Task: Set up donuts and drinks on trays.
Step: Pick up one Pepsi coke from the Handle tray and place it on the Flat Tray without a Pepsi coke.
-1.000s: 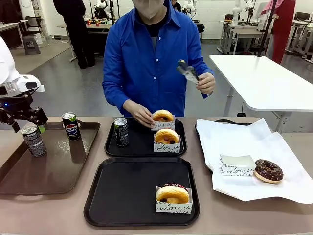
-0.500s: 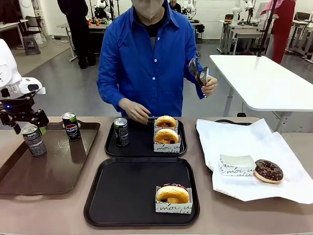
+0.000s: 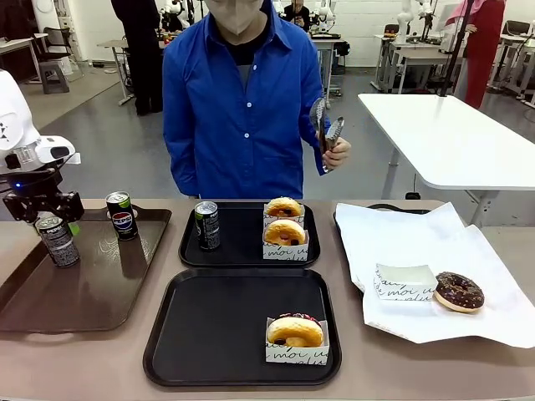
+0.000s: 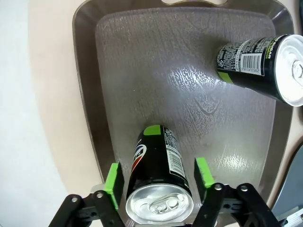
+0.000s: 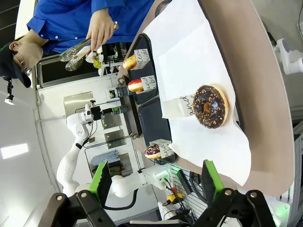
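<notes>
Glossy black can with shiny metal top, brown tray pebble-textured, likely plastic, white paper sheet creased, matt.

a long brown tray lies left, white paper right, metal tongs above.

Black can, brown tray

The Pepsi globe and white "PEPSI" lettering are carried by the far can on the brown tray; "PEPSI" is also printed lengthwise on the near can. In the left wrist view a barcode is shown on the far can, its fine print unreadable. Black script, read roughly as "moi", is printed on the paper donut sleeves.
</notes>
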Controlling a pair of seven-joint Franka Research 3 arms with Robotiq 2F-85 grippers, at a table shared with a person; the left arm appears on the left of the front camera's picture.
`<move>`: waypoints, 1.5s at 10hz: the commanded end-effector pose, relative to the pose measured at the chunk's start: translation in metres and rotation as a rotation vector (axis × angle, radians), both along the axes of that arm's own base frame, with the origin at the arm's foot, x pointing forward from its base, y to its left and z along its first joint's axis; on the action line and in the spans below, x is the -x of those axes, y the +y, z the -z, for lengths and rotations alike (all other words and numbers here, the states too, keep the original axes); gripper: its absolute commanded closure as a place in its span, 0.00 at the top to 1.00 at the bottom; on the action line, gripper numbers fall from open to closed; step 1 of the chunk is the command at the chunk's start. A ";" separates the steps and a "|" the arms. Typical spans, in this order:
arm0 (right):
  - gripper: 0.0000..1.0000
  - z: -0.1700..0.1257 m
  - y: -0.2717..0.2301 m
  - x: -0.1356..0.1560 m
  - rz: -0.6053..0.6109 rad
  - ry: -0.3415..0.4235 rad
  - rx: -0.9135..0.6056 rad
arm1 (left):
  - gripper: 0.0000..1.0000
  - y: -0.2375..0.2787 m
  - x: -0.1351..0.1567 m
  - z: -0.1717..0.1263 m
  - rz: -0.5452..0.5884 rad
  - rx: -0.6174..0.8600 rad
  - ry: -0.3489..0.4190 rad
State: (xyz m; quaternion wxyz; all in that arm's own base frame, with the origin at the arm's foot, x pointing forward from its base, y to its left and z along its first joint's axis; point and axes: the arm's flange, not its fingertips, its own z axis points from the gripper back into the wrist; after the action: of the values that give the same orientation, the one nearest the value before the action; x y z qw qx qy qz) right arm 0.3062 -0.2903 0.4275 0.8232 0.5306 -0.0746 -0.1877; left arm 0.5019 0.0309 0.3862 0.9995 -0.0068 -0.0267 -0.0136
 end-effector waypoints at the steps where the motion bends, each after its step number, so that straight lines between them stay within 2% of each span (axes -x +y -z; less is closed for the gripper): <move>1: 1.00 0.001 0.001 0.001 -0.003 -0.014 -0.010 | 0.00 0.002 -0.004 -0.003 0.008 0.019 0.017; 2: 1.00 0.001 0.001 0.001 -0.003 -0.014 -0.010 | 0.00 0.001 -0.004 -0.003 0.002 0.015 0.024; 3: 1.00 0.001 0.001 0.001 -0.003 -0.014 -0.010 | 0.17 0.001 -0.003 -0.003 -0.006 0.011 0.033; 5: 1.00 0.001 0.001 0.001 -0.003 -0.014 -0.010 | 0.00 0.001 -0.003 -0.003 -0.023 -0.006 0.049; 7: 1.00 0.001 0.001 0.001 -0.003 -0.014 -0.010 | 0.00 0.001 -0.003 -0.006 -0.021 -0.023 0.059; 8: 1.00 0.001 0.001 0.001 -0.003 -0.014 -0.010 | 0.39 -0.003 0.004 -0.019 -0.042 -0.035 0.081; 9: 1.00 0.001 0.001 0.001 -0.003 -0.014 -0.010 | 0.39 -0.011 0.022 -0.047 -0.062 -0.018 0.087; 11: 1.00 0.001 0.001 0.001 -0.003 -0.014 -0.010 | 0.39 -0.032 0.082 -0.114 0.013 -0.011 0.014; 13: 1.00 0.001 0.001 0.001 -0.003 -0.014 -0.010 | 0.39 -0.039 0.125 -0.142 0.020 -0.051 -0.035; 15: 1.00 0.001 0.001 0.001 -0.003 -0.014 -0.010 | 0.39 -0.033 0.145 -0.148 0.028 -0.032 -0.054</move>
State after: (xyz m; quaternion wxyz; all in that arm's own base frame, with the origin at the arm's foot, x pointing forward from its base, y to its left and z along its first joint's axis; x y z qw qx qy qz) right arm 0.3065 -0.2900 0.4275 0.8234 0.5305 -0.0743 -0.1873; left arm 0.3588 -0.0088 0.5474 0.9983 0.0077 -0.0477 -0.0319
